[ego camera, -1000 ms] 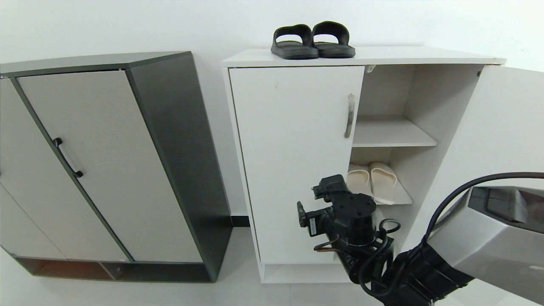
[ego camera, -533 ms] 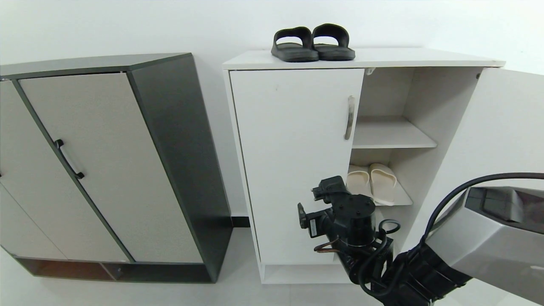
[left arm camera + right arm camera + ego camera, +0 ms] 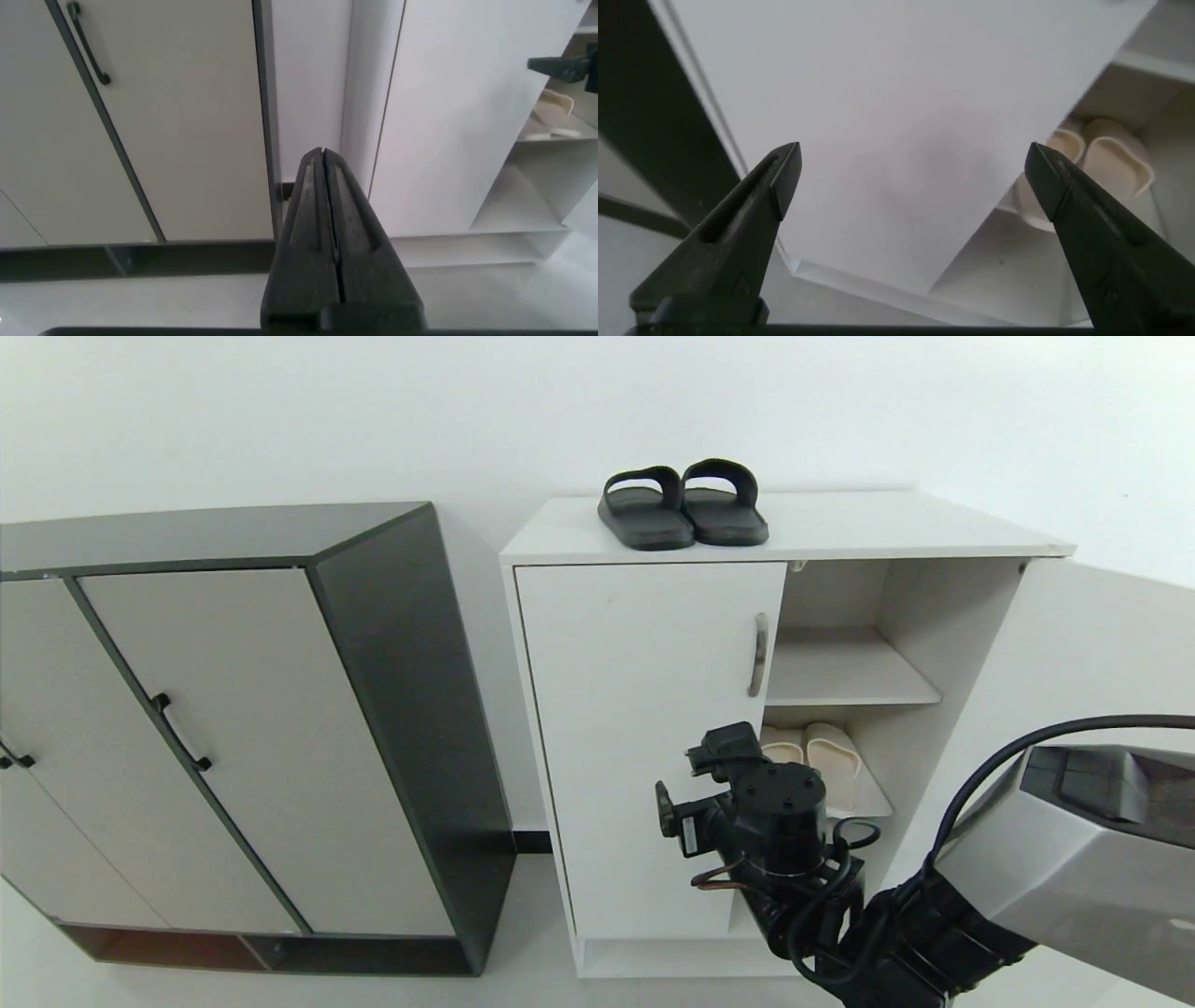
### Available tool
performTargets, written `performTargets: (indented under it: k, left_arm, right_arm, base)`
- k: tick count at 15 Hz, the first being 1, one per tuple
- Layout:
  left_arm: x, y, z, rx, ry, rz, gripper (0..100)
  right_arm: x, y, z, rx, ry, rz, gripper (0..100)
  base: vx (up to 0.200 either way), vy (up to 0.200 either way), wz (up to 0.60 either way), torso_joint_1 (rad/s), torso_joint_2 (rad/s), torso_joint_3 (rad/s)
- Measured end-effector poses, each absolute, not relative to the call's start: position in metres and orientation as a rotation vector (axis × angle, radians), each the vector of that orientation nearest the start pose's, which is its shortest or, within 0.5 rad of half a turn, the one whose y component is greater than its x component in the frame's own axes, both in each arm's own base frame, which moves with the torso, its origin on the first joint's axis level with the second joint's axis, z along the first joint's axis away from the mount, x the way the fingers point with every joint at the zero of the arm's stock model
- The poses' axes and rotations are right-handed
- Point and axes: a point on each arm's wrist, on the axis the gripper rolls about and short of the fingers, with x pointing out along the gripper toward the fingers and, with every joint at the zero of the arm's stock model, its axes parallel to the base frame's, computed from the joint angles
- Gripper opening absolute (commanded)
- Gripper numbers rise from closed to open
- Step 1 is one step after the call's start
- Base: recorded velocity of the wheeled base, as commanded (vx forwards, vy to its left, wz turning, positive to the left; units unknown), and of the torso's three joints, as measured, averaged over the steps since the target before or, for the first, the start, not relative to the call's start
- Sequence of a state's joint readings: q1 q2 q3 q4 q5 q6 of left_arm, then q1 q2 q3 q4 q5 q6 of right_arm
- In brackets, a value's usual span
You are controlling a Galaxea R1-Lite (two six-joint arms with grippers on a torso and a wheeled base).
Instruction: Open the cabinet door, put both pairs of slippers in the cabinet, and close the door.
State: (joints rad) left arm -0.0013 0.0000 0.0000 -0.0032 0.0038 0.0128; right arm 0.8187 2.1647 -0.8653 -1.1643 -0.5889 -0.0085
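A pair of black slippers (image 3: 683,507) sits on top of the white cabinet (image 3: 887,523). The cabinet's right door (image 3: 1102,663) stands wide open, and its left door (image 3: 644,737), with a metal handle (image 3: 757,654), is shut. A pair of cream slippers (image 3: 822,761) (image 3: 1102,163) lies on the lower shelf inside; the upper shelf (image 3: 850,672) is bare. My right gripper (image 3: 913,159) is open with nothing in it, low in front of the shut left door. My left gripper (image 3: 323,159) is shut on nothing, low and facing the gap between the two cabinets.
A dark grey cabinet (image 3: 401,709) with beige doors and black handles (image 3: 182,733) stands just left of the white one, a narrow gap between them. Both stand against a white wall on a pale floor (image 3: 467,299).
My body has risen, arms and all, so the cabinets have slid down in the head picture. The slippers and the doors have not visibly moved.
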Motion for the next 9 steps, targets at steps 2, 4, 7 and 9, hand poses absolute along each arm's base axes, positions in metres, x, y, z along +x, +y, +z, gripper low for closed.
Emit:
performTargets:
  k: [2,4,7,9]
  left_arm:
    - [-0.0228,0.0001,0.0758,0.012,-0.003,0.003,0]
    - [-0.0228,0.0001,0.0758,0.012,-0.003,0.003,0]
    - [-0.0228,0.0001,0.0758,0.013,-0.003,0.002,0]
    - [-0.0228,0.0001,0.0758,0.013,-0.002,0.003,0]
  right_arm:
    - [0.2716,0.2736,0.0870,-0.097,0.103,0.234,100]
    - [0.2721,0.2735,0.0864,-0.098,0.104,0.233,100]
    - [0.2720,0.2738,0.0862,-0.098,0.104,0.234,100]
    - [0.2722,0.2736,0.0861,-0.098,0.104,0.233,100]
  base:
    - [0.000,0.000,0.00,0.122,-0.46,-0.334]
    - [0.000,0.000,0.00,0.149,-0.46,-0.325]
    - [0.000,0.000,0.00,0.155,-0.48,-0.320]
    - [0.000,0.000,0.00,0.183,-0.49,-0.317]
